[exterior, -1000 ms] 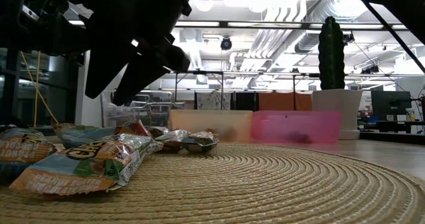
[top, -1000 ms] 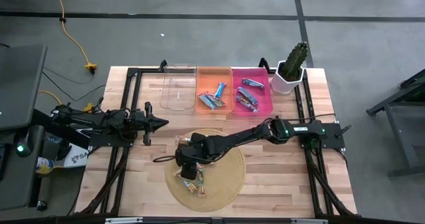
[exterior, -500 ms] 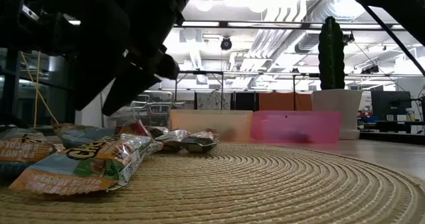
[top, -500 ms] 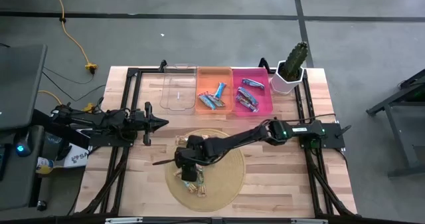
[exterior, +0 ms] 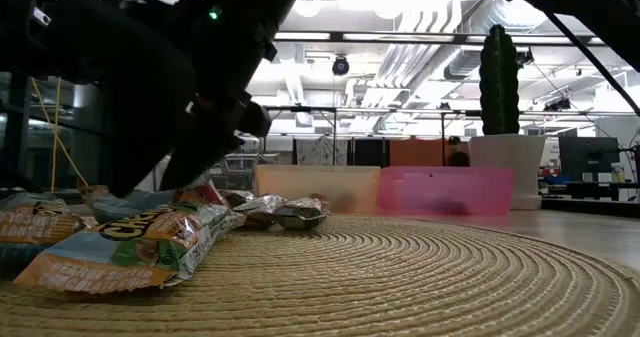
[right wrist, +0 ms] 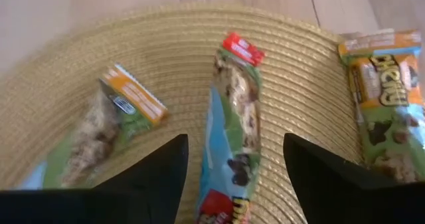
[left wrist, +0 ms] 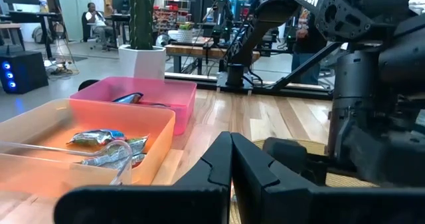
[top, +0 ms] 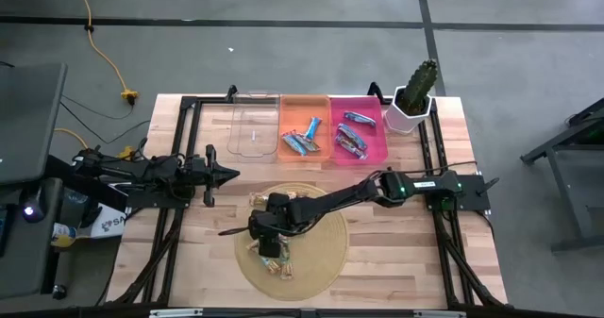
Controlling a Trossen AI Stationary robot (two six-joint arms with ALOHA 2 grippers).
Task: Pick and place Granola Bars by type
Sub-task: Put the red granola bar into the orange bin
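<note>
High view: my right gripper (top: 267, 245) hangs over the round woven mat (top: 326, 252), granola bars (top: 276, 262) piled right under and just past my fingertips; more bars lie in the orange bin (top: 304, 127) and pink bin (top: 359, 127), well off from me. Low view: my arm looms above the bars (exterior: 130, 239) on the mat. Left wrist view: left gripper (left wrist: 231, 159) pinched tight, empty. Right wrist view: my fingers (right wrist: 156, 173) spread wide, holding nothing, a bar (right wrist: 229, 144) lying btwn them.
</note>
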